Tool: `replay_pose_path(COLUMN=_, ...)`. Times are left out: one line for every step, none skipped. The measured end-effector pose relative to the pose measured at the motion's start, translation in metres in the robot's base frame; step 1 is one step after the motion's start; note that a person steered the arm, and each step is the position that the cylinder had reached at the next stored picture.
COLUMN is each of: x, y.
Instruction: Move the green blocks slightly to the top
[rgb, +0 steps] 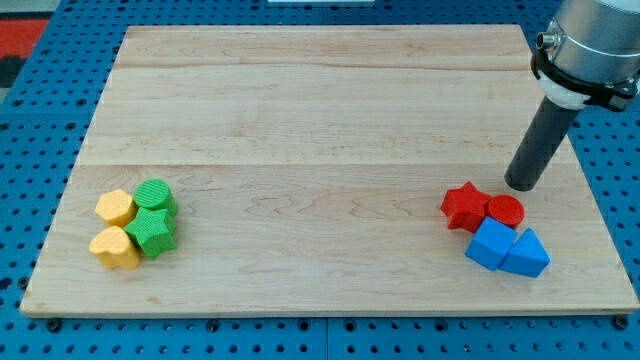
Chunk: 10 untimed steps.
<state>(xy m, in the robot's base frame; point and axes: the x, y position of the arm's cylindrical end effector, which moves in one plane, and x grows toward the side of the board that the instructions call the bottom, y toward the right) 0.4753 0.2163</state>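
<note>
Yellow blocks (116, 228) flank green blocks (153, 217) leftward; their other sides stand open.

My arm (588, 45) enters from the view's top right corner. My dark rod (540, 140) slants down and toward the view's left, and my tip (521, 187) sits low at the view's right.

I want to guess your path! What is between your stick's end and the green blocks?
In the camera view, the red star and then bare wooden board lie between my tip and the green blocks.
</note>
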Motion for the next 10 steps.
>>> replay_pose_path(x=-0.007, y=0.000)
replay_pose_path(x=-0.025, y=0.005)
replay_pose_path(x=-0.043, y=0.014)
replay_pose_path(x=-0.045, y=0.058)
replay_pose_path(x=-0.045, y=0.123)
replay_pose_path(x=-0.044, y=0.129)
replay_pose_path(x=0.016, y=0.124)
replay_pose_path(x=0.096, y=0.105)
replay_pose_path(x=0.142, y=0.067)
replay_pose_path(x=0.143, y=-0.039)
